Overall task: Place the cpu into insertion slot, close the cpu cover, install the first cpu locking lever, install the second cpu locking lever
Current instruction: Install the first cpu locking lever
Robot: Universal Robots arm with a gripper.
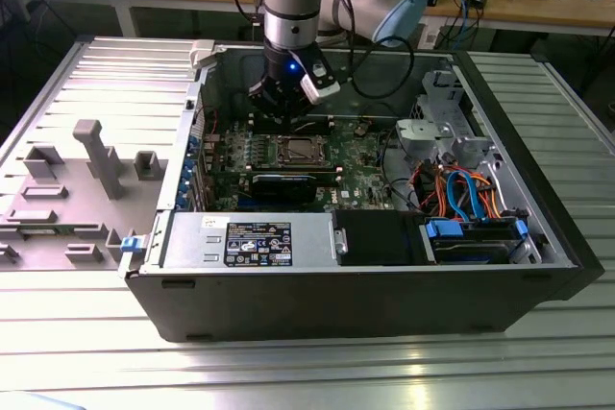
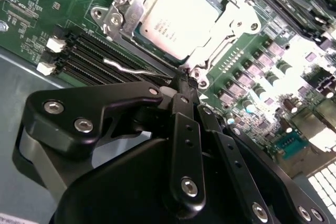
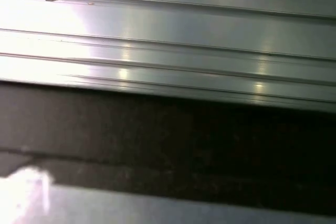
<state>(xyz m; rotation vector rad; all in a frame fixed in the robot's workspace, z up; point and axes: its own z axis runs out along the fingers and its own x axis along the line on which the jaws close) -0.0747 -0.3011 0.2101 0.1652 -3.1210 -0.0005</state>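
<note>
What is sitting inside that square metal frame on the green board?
The cpu lies inside the cpu cover, its silvery top showing through the window. The socket contacts beneath it are hidden by the chip.

Exterior view: raised, angled down over the open computer case point(image 1: 365, 266). Second wrist view: close behind the gripper point(image 2: 181, 85), facing the cpu point(image 2: 178, 17), which both share. First wrist view: close on ribbed metal surface point(image 3: 168, 40).

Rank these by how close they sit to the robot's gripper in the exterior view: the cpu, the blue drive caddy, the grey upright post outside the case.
From the gripper:
1. cpu, just below it.
2. Grey upright post, outside, the exterior view's left.
3. Blue drive caddy, near right corner.
</note>
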